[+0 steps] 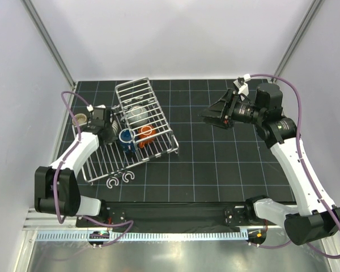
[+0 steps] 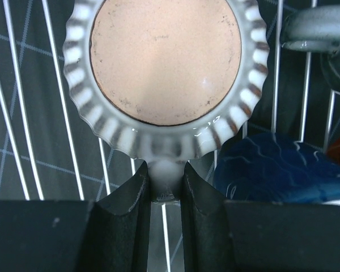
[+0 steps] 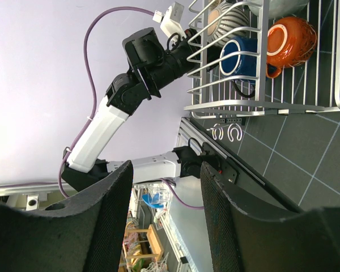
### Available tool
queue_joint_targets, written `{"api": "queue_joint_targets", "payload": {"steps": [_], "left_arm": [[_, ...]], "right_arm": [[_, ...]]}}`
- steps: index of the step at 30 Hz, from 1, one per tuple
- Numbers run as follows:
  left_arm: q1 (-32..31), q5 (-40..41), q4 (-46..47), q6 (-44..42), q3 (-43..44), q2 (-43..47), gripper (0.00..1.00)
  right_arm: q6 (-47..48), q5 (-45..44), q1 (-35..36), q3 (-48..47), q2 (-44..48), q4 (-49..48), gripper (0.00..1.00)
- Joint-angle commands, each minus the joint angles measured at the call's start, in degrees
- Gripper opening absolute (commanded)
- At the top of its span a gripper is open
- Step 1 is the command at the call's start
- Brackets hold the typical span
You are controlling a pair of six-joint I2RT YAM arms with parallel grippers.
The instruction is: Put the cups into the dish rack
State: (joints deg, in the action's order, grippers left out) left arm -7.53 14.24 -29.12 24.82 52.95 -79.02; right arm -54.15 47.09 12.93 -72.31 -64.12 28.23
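Note:
The dish rack lies at the left of the table. My left gripper hovers over its flat slatted part, shut on the handle of the cream striped cup, whose tan bottom faces the wrist camera. Right beside it in the rack sits the dark blue cup, then the orange-red cup. The speckled grey cup rests under the raised shelf. A small tan cup stands on the table left of the rack. My right gripper hangs open and empty over the table's right half, well away from the rack.
Two small white C-shaped hooks lie on the mat just in front of the rack. White walls close in the table on three sides. The arm bases and a rail run along the near edge.

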Motion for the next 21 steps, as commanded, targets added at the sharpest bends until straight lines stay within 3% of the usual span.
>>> {"api": "queue_joint_targets", "payload": {"steps": [1, 5, 8, 9, 12, 15, 21], "left_arm": [[0.8, -2.5, 3.4, -0.2, 2.3, -1.0, 0.00], [0.8, -5.6, 3.3, 1.6, 3.2, -3.2, 0.01], [0.8, -6.0, 2.1, 2.0, 3.8, -3.6, 0.14], [0.7, -5.8, 2.1, 2.1, 3.6, -3.0, 0.24], [0.8, -4.0, 2.0, 3.0, 2.4, -1.8, 0.42], [0.9, -2.0, 1.4, 3.8, 1.2, 0.1, 0.56], [0.8, -1.0, -1.9, 4.4, 2.5, 4.4, 0.69]], "right_arm": [[-0.4, 0.5, -0.3, -0.4, 0.7, -2.3, 0.53], [-0.7, 0.5, -0.3, -0.1, 0.7, -2.4, 0.53], [-0.7, 0.7, -0.2, 0.2, 0.5, -2.7, 0.53], [-0.8, 0.8, -0.3, 0.1, 0.2, -2.7, 0.53], [-0.5, 1.1, -0.3, -0.9, -0.5, -2.2, 0.53], [-0.2, 1.0, -0.2, -1.2, -0.7, -1.7, 0.53], [-0.1, 0.7, -0.3, -0.9, -1.6, -1.2, 0.53]]}}
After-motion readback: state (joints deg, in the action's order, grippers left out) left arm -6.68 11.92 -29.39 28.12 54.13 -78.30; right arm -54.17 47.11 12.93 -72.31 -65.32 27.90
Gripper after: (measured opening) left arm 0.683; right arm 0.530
